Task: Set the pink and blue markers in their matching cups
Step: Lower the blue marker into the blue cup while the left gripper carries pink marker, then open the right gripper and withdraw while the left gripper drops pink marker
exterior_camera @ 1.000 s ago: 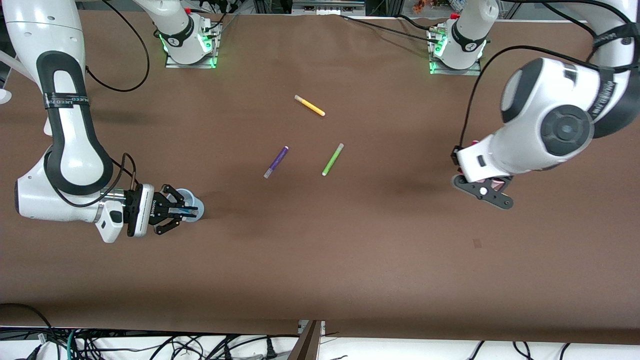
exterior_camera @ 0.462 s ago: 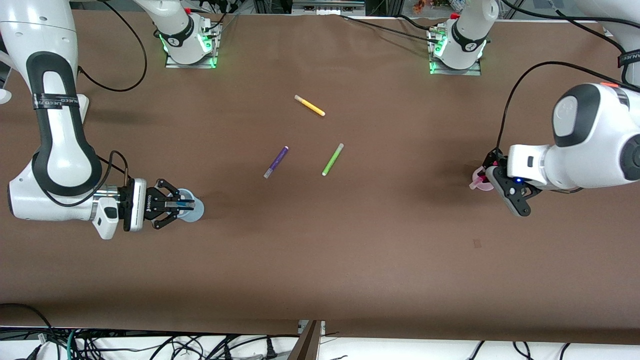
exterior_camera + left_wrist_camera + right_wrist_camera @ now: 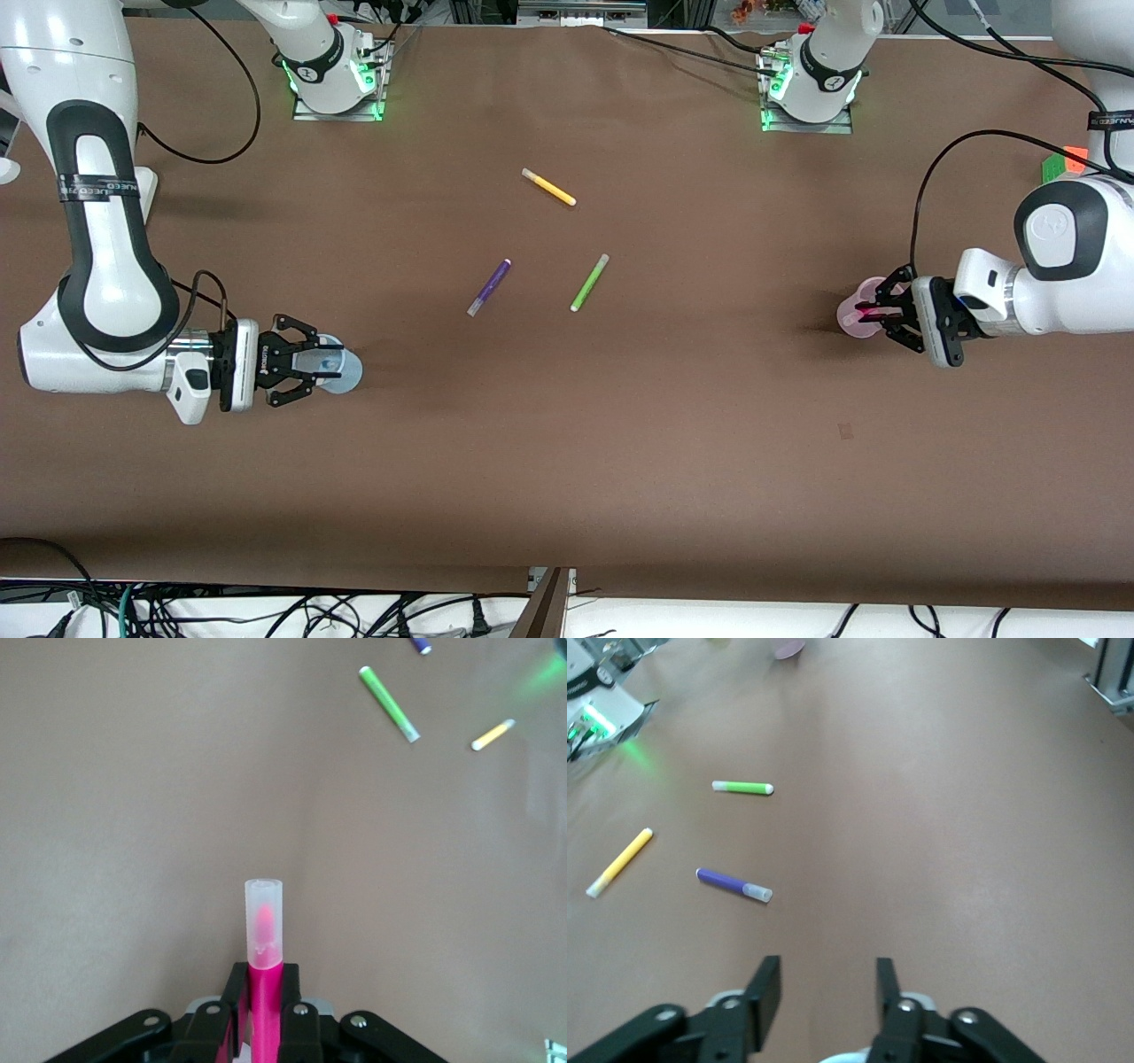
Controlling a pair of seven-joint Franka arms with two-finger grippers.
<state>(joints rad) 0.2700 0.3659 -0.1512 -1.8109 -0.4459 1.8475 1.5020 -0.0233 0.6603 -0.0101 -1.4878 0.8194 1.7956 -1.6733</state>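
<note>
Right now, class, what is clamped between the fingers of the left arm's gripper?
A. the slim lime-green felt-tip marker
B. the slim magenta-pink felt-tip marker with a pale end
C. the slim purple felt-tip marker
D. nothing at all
B: in the left wrist view the left gripper is shut on the magenta-pink marker, over the translucent pale pink cup.

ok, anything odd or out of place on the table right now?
Nothing spilled or damaged. Both cups stand upright: pink cup under the left hand, which grips the pink marker; blue cup under the open right hand. Three spare markers lie mid-table.
</note>
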